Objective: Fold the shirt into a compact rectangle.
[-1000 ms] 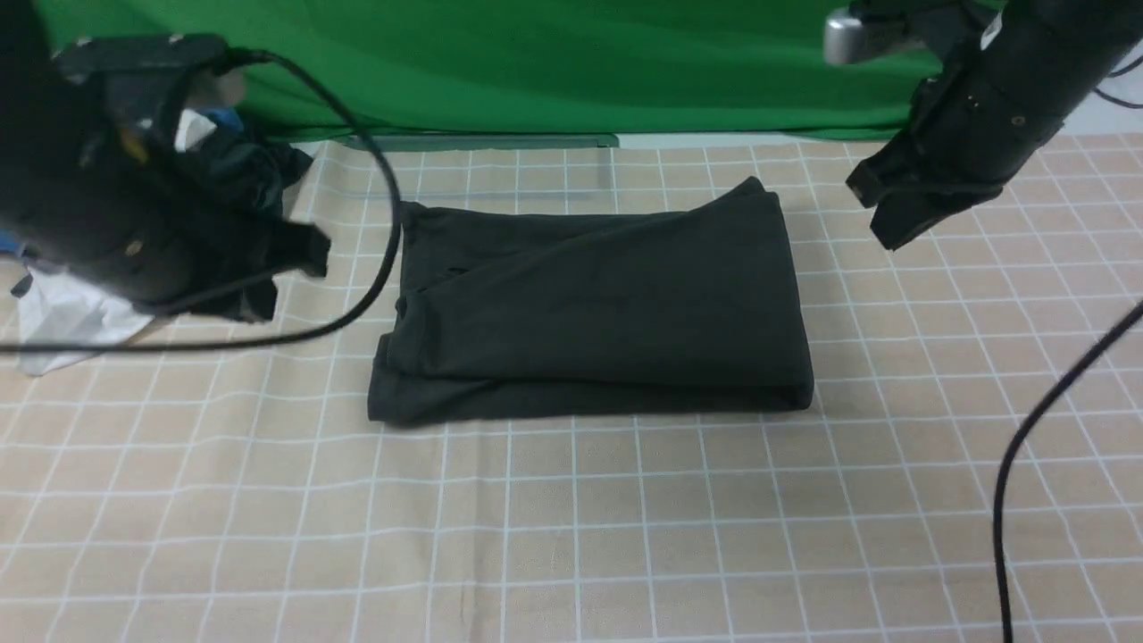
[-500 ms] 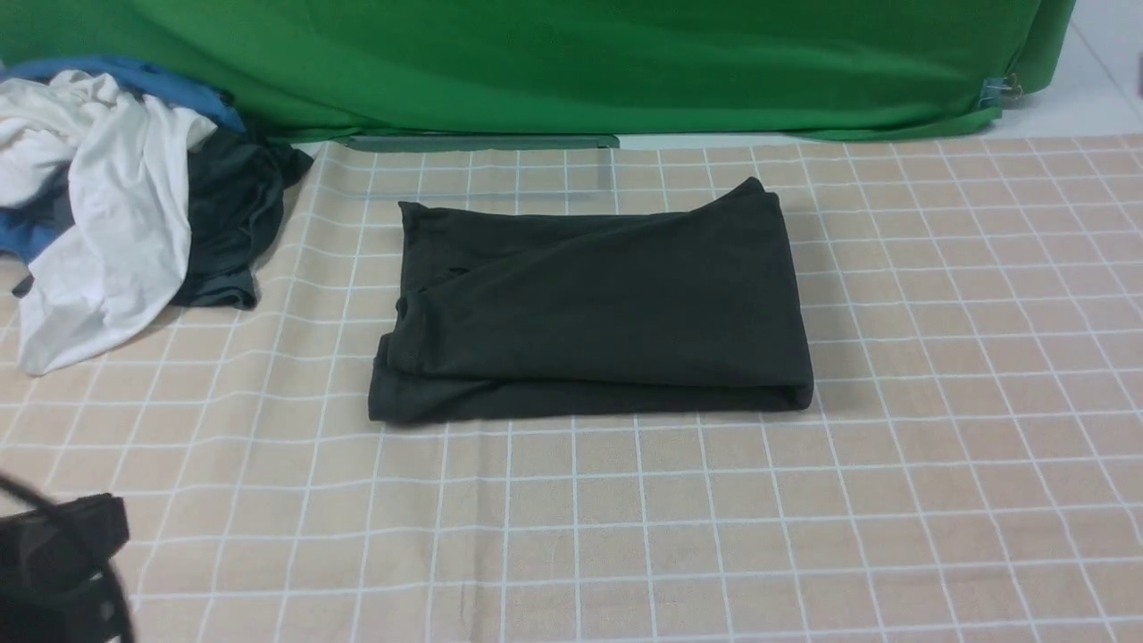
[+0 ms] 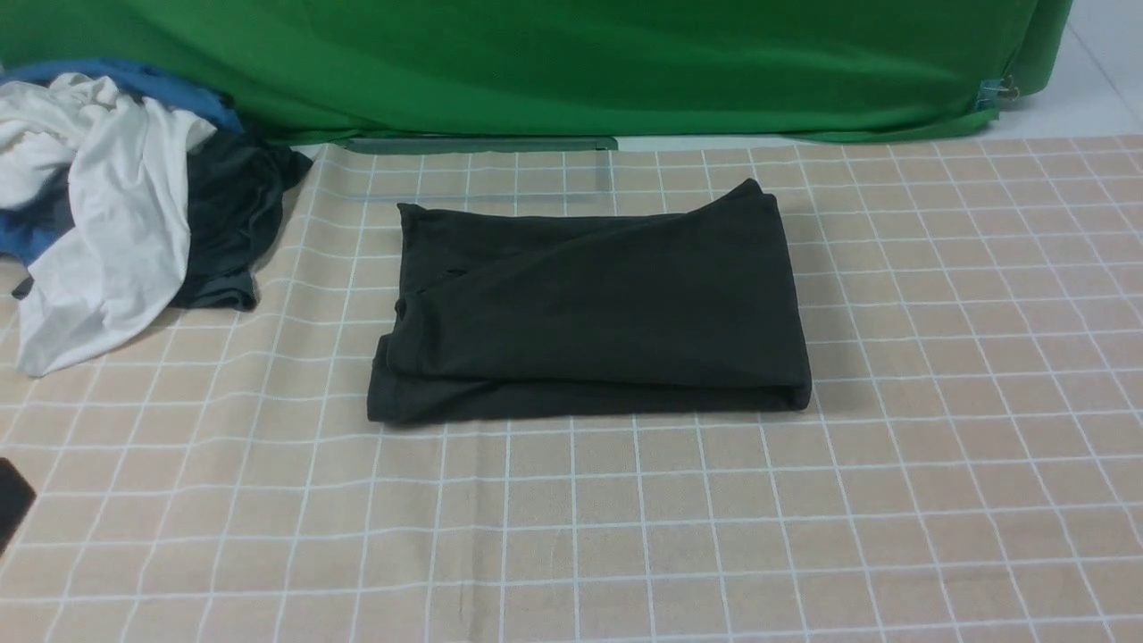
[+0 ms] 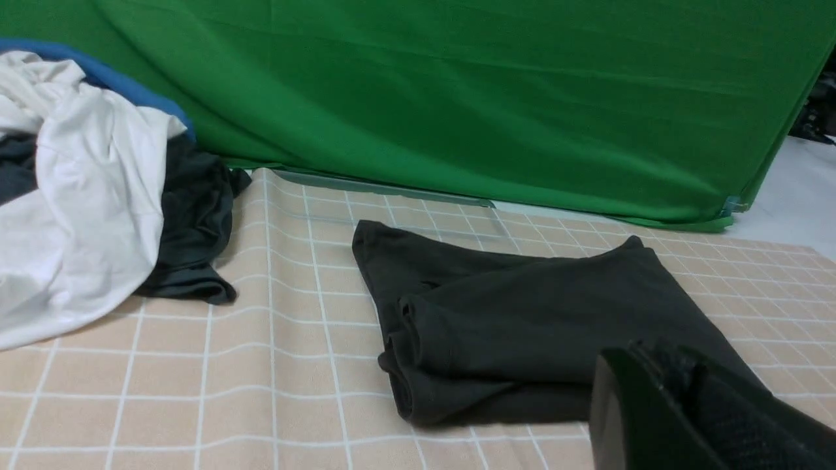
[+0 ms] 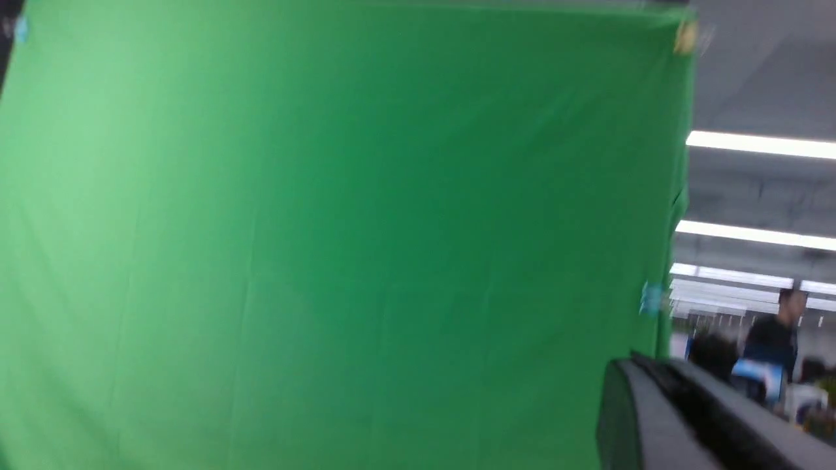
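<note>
Folded shirt (image 3: 594,308) unmoved, both arms withdrawn since earlier, left hand (image 4: 659,398) pressed together, right hand's (image 5: 653,405) state unclear

1. In the front view only a small dark part of the left arm (image 3: 11,500) shows, at the left edge, low in the frame.
2. The left gripper (image 4: 679,405) appears in the left wrist view as dark fingers in the corner, lying pressed together with no gap between them and nothing held.
3. The right arm does not appear in the front view.
4. The right gripper (image 5: 686,418) shows in the right wrist view as a blurred dark finger, raised and pointing at the backdrop; whether its jaws are apart cannot be told from the blur.
</note>
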`<action>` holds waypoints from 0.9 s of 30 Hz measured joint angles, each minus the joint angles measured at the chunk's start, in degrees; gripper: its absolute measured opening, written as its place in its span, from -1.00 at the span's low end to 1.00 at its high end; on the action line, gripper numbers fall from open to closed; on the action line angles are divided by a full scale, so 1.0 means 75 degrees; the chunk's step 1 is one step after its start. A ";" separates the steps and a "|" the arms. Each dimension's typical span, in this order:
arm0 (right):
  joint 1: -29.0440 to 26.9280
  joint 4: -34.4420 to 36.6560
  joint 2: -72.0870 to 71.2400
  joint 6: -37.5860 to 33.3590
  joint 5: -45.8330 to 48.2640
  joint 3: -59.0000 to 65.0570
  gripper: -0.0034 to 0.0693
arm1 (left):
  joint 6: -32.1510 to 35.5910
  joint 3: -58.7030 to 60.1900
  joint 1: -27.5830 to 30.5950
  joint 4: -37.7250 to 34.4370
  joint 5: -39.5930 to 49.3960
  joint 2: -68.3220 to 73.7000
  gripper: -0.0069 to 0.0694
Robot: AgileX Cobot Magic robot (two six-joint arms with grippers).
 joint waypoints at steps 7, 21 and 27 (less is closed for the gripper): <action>0.0000 0.0000 0.0069 0.0030 0.0121 0.0073 -0.47 | 0.0036 0.0043 0.0000 0.0376 -0.0299 0.0000 -0.77; 0.0000 0.0000 0.0069 0.0046 0.0215 0.0073 -0.38 | 0.0155 0.0043 0.0000 0.0421 -0.0315 0.0000 -0.77; 0.0000 0.0000 0.0069 0.0046 0.0215 0.0073 -0.37 | 0.0381 0.0054 0.0000 0.0563 -0.0372 0.0000 -0.77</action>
